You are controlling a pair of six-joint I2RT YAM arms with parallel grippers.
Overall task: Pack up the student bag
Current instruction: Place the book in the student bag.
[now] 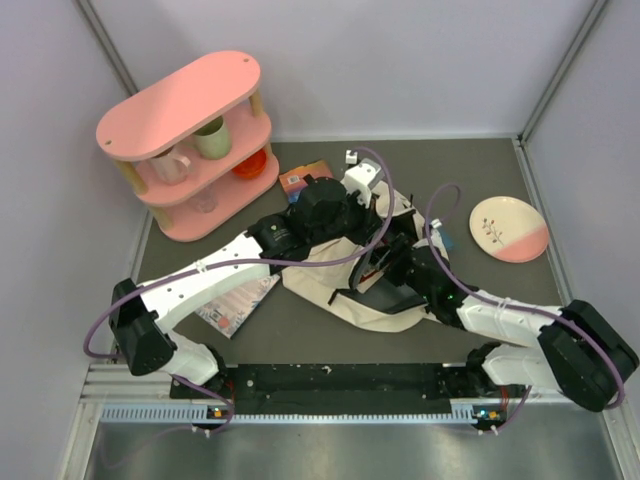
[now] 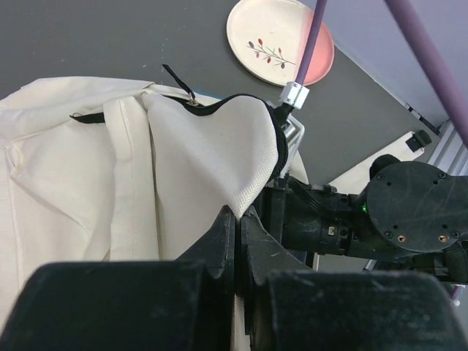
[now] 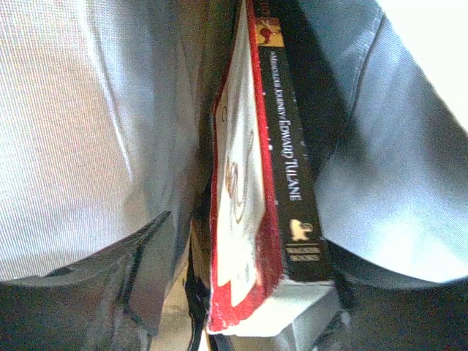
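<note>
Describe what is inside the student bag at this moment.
Inside the student bag sits a book, red-edged cover and black spine showing between the pale fabric walls. The bag's bottom and anything beneath or behind the book are covered.

A book (image 3: 281,161) with a red-edged cover and a black spine lay wedged in the pale fabric of the student bag (image 3: 88,110), which rose on both sides of it. The right gripper (image 3: 234,292) straddled its near end. The dark finger (image 3: 146,278) stood apart from the cover, and the other sat just under the spine.
</note>
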